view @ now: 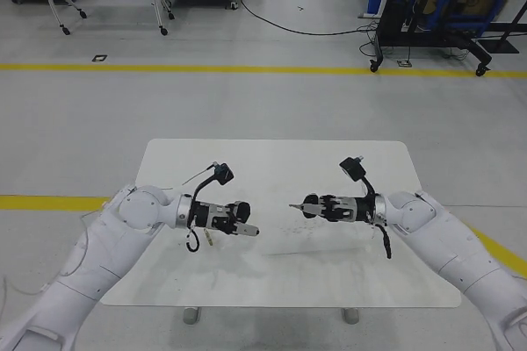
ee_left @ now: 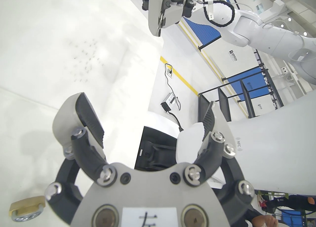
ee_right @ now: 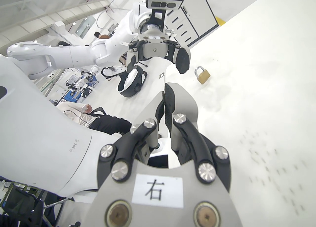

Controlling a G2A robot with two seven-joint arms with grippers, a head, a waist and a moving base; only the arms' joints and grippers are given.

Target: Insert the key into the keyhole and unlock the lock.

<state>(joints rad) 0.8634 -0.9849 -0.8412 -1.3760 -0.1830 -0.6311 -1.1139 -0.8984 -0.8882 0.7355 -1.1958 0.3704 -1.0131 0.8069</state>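
Right wrist view | right hand (ee_right: pixel 165 93) grips key (ee_left: pixel 161 19) tip-forward for insertion | left hand (ee_left: pixel 147 107) open near lock (ee_right: pixel 202 75), likely to steady it

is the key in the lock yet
Out. The lock lies on the table; the key is pinched in the right gripper, apart from it.
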